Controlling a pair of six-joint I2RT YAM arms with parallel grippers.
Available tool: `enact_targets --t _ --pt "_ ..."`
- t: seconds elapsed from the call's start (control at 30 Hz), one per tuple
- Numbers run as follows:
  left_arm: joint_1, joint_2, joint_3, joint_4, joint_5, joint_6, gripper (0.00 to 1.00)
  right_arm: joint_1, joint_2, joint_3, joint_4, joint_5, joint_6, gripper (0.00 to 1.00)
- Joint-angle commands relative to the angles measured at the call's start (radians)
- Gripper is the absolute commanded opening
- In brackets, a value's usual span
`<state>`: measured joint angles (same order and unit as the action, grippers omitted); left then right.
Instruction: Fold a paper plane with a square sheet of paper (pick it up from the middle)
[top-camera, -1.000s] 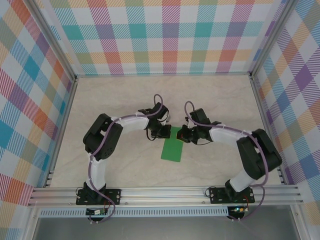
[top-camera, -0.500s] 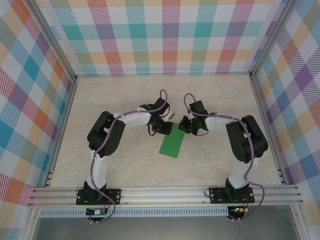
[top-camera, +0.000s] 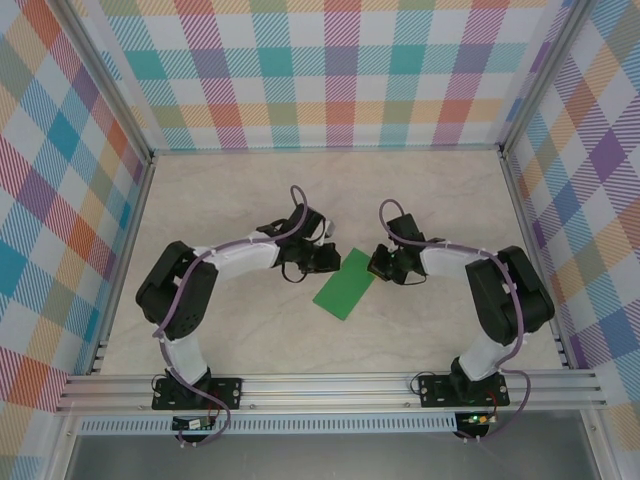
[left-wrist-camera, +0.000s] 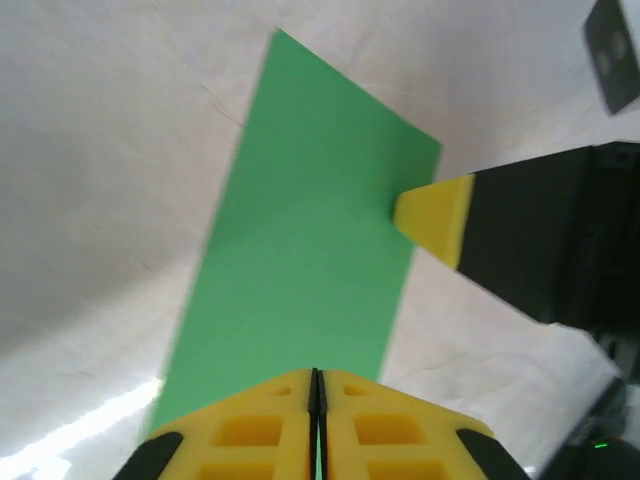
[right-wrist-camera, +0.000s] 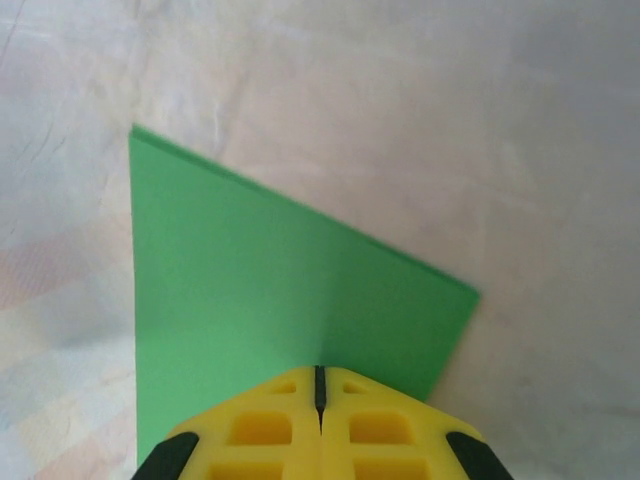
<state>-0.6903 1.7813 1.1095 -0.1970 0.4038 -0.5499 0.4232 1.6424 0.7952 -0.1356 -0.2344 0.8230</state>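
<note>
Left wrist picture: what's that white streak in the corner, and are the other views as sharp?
Left wrist: glare off the table, bottom left; green paper fairly crisp. Right wrist: paper edges slightly soft. Top external: even light, no glare.

Pale marbled tabletop (top-camera: 250, 330), pastel plaid walls (top-camera: 340, 70), aluminium frame rail (top-camera: 330, 385)

Your left pincer (left-wrist-camera: 315, 385) and right pincer (right-wrist-camera: 320, 384) are both closed, arms bent inward, tips pointing toward each other.
</note>
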Motion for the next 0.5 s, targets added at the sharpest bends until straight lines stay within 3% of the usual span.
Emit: enact_targets --t 0.0,0.17,0.47 --pt "-0.071 -0.046 -0.089 0.142 0.018 -0.193 0.07 0.002 -0.086 -0.041 0.091 -0.118 -0.054 0.00" --pt "-0.139 -0.066 -0.153 0.167 -0.006 -0.253 0.02 0.002 -0.101 -0.137 0.197 -0.271 -0.080 0.00" --pt "-0.193 -0.006 -0.149 0.170 0.020 -0.257 0.00 0.002 -0.051 -0.172 0.255 -0.366 -0.100 0.00"
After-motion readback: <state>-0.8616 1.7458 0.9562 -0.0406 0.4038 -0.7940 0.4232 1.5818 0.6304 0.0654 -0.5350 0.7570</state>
